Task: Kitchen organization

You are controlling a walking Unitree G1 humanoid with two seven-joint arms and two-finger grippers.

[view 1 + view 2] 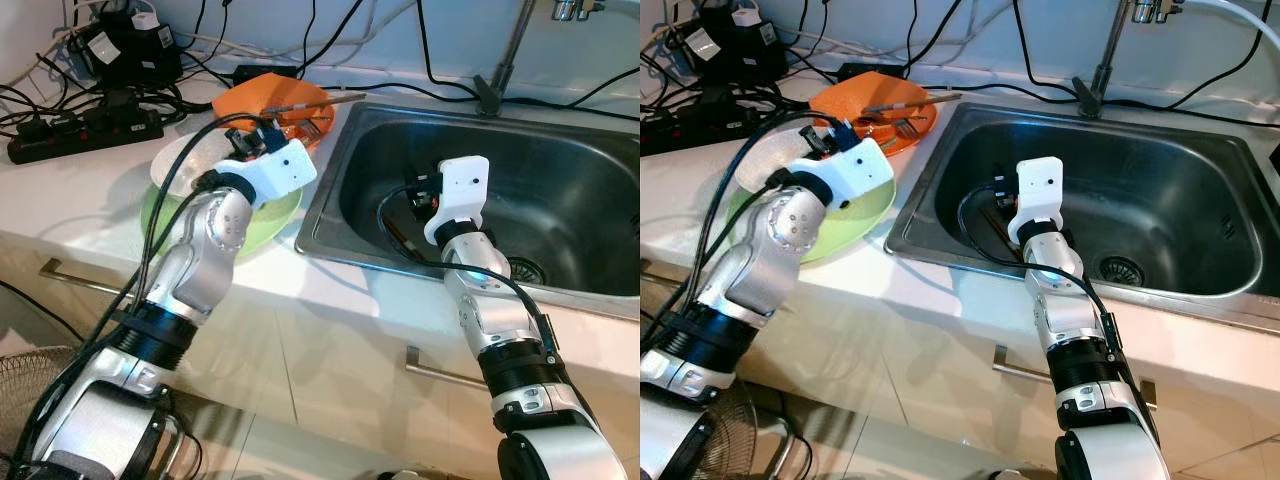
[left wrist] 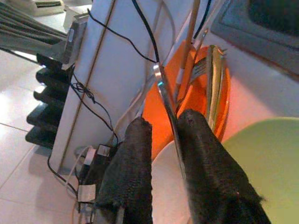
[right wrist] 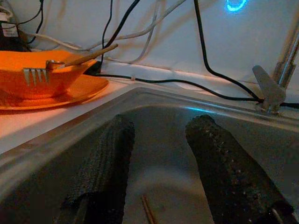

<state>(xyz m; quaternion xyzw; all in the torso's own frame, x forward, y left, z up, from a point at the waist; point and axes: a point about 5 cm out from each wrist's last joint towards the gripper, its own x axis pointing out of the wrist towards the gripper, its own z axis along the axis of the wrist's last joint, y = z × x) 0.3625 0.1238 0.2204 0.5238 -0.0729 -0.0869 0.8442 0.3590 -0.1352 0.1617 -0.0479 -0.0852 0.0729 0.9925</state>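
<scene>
Head views: left tool at the orange bowl, 10 o'clock of the sink. Left wrist: fingers open around a metal utensil, axis toward the bowl. Right wrist: right tool apart, above a chopstick.

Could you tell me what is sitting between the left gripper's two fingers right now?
A thin metal utensil handle runs between the left gripper's fingers, seen in the left wrist view; it reaches toward the orange bowl.

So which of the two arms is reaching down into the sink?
The right gripper: its open fingers hang inside the steel sink. The left gripper is over the counter, open around a thin metal utensil by the orange dish.
</scene>
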